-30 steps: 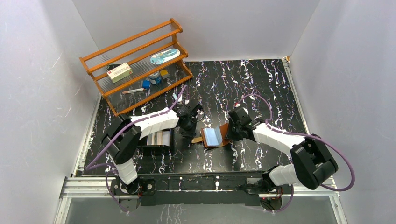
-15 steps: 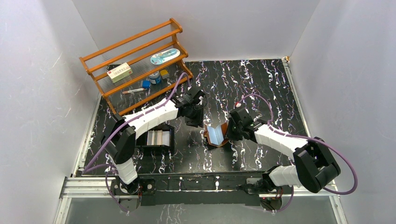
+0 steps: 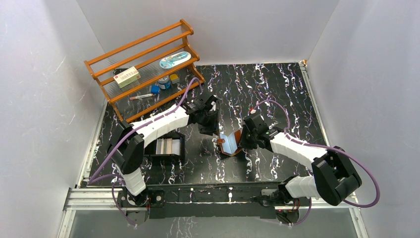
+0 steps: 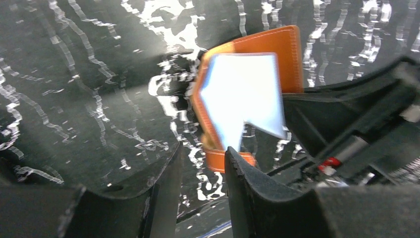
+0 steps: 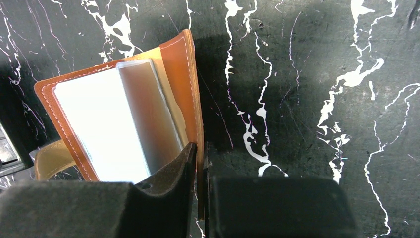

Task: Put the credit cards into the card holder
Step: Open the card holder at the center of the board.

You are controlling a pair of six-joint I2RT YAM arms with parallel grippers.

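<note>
While pinching card holder point(image 5: 99, 124), right tool point(image 5: 200, 161) points downward.

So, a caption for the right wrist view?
Right jaws clamp one flap of the half-open brown leather card holder.

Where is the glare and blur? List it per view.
Left wrist: the brown leather card holder has its pale inner pocket blown out white, edges smeared. Right wrist: its left panel glares, the right panel lies in shade, stitching sharp. Top external: even light, holder small.
</note>
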